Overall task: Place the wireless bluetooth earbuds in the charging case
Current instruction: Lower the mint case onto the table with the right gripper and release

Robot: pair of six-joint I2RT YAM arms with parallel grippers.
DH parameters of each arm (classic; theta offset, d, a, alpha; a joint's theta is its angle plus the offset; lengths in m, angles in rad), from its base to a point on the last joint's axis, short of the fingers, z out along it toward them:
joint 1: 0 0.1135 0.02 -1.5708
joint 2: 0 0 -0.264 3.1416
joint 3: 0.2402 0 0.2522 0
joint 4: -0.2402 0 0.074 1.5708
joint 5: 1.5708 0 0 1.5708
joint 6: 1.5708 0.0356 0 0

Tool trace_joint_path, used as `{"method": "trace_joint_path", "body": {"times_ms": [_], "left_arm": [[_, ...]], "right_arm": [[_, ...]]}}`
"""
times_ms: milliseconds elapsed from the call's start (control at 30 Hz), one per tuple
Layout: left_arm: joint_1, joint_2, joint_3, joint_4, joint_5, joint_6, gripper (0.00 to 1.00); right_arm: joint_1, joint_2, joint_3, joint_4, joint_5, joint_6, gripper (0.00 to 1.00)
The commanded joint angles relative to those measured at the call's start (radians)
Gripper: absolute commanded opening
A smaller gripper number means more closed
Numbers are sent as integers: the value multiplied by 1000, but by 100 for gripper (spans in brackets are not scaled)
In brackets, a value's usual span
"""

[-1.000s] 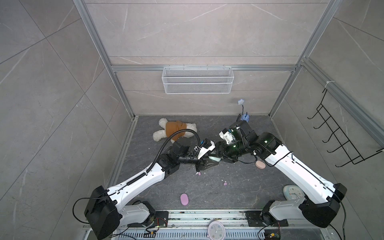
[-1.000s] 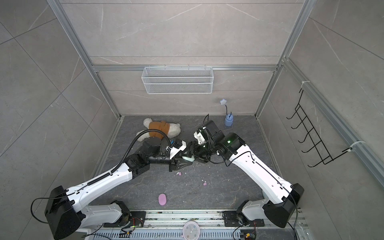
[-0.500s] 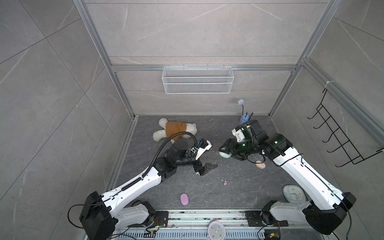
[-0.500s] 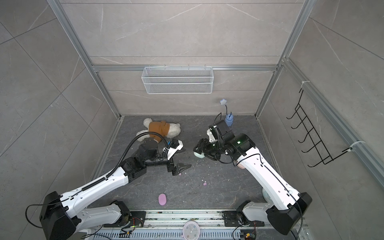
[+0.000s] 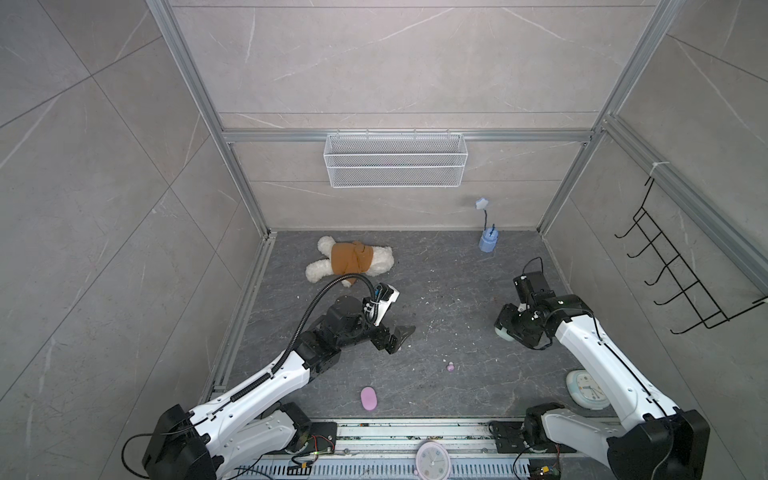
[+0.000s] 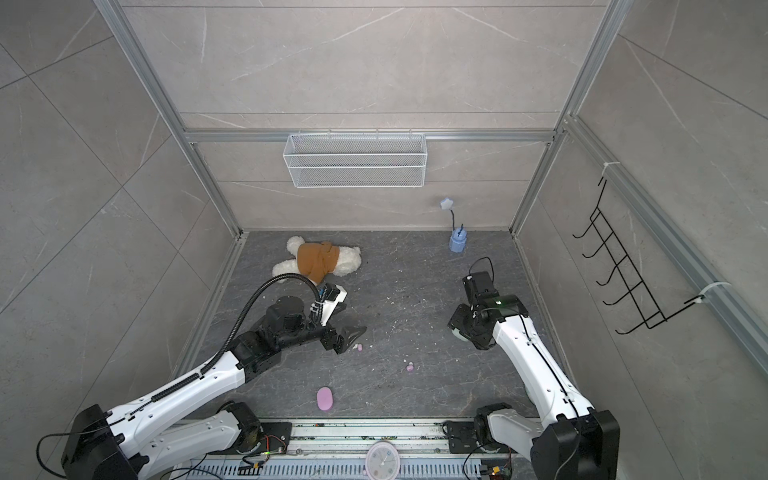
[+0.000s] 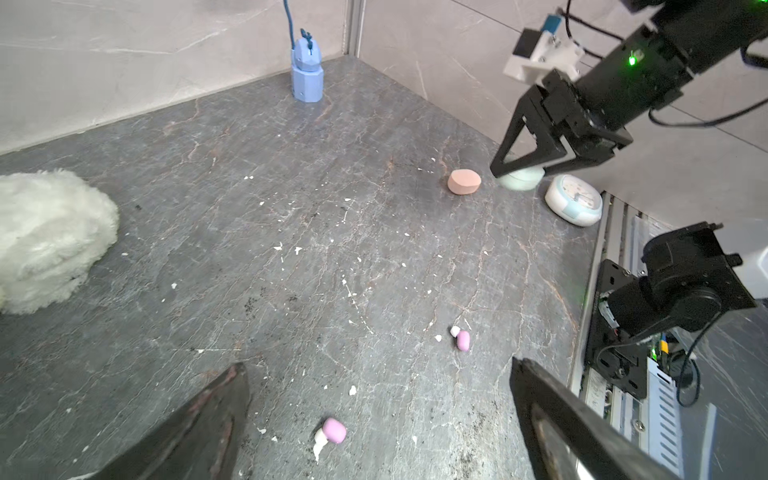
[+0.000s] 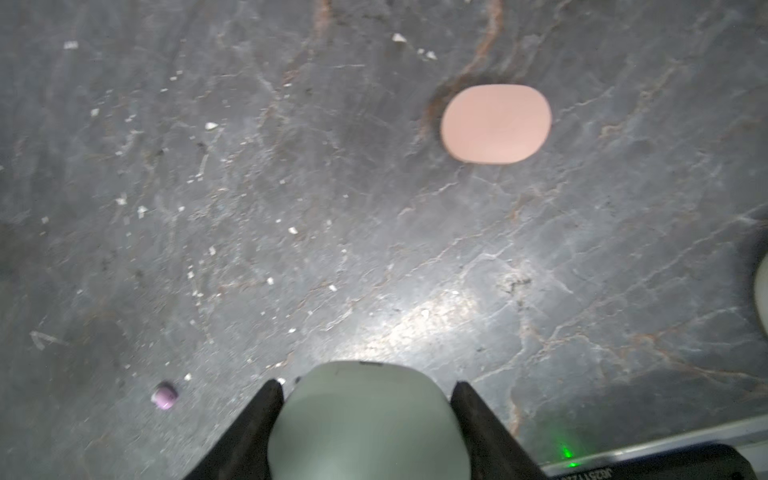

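And the two arms are splitting up! A second ago both sets of fingers were bunched together over the middle of the desk (image 5: pixel 457 282), the left pair pinched shut right against the case. Now the left fingers (image 7: pixel 208 415) are standing spread wide with nothing between their pads, and that arm is sitting a little further back toward its own side. The right arm is pulling well away to the right edge, and it is taking the mint charging case (image 8: pixel 365 419) along: the right fingers (image 8: pixel 253 432) are clamping it from both sides, just above the desk in the left wrist view. Whether the lid is up or down, I cannot tell.

Down on the desk, one lilac earbud (image 7: pixel 333 430) is lying in the gap between the open left fingers, touching neither, with a white scrap against it; in a top view it is sitting just off the fingertips (image 6: pixel 358 347). A second lilac earbud (image 7: pixel 463 340) is resting further out toward the right arm's side, clear of both arms in both top views, well apart from the held case. The peach case (image 8: pixel 494 124) is lying closed near the right fingers, and the lilac case (image 5: pixel 368 398) is sitting alone by the front rail.
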Motion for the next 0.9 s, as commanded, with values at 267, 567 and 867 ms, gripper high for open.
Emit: {"method": "trace_joint_path", "body": {"times_ms": [267,567,867], "left_arm": [[54,-31,10,9,-8,-76,100],[87,-29,16,22,32,-112,100],[123,-26,27,12,51,-144,100]], "right_arm": [[-65,37,-189,176,78,-9,50],[-75,76,-288,255,81,9,51],[-75,115,-328,287,75,24,64]]}}
